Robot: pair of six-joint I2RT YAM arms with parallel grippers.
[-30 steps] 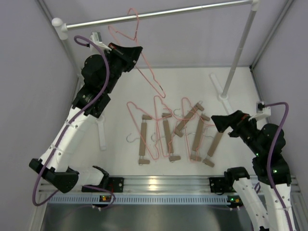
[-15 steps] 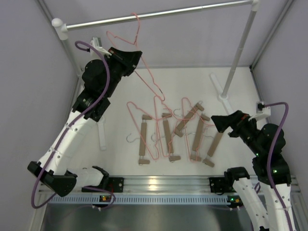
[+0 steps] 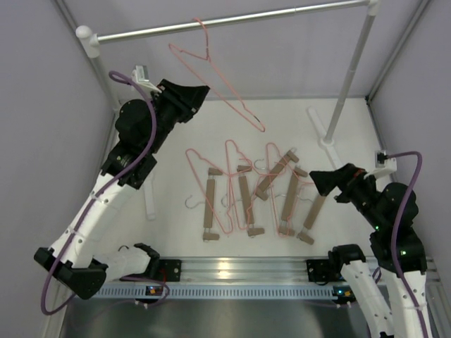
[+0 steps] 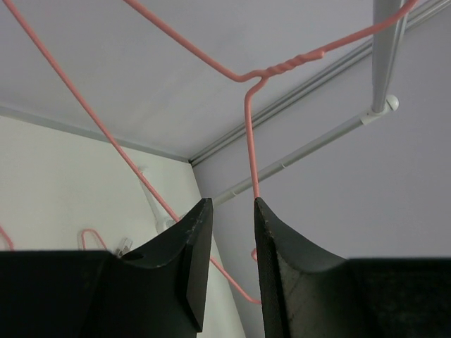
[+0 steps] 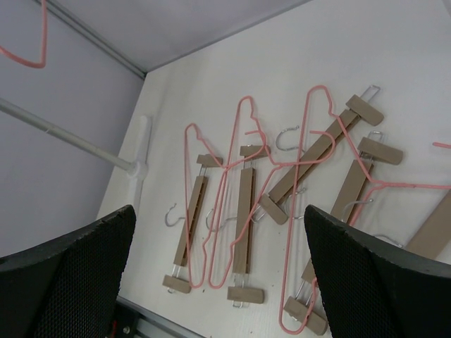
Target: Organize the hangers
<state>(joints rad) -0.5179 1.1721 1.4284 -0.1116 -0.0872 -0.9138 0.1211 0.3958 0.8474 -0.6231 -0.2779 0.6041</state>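
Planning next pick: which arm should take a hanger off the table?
Right. The right gripper, open, is held well above the table, to the right of the hangers; the left gripper is up at the rail by the hung pink hanger.

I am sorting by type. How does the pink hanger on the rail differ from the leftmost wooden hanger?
The pink hanger is a thin wire triangle; the wooden hanger is a straight tan bar with clip ends. The pink hanger hangs on the rail; the wooden hanger lies on the table. Both have hooks.
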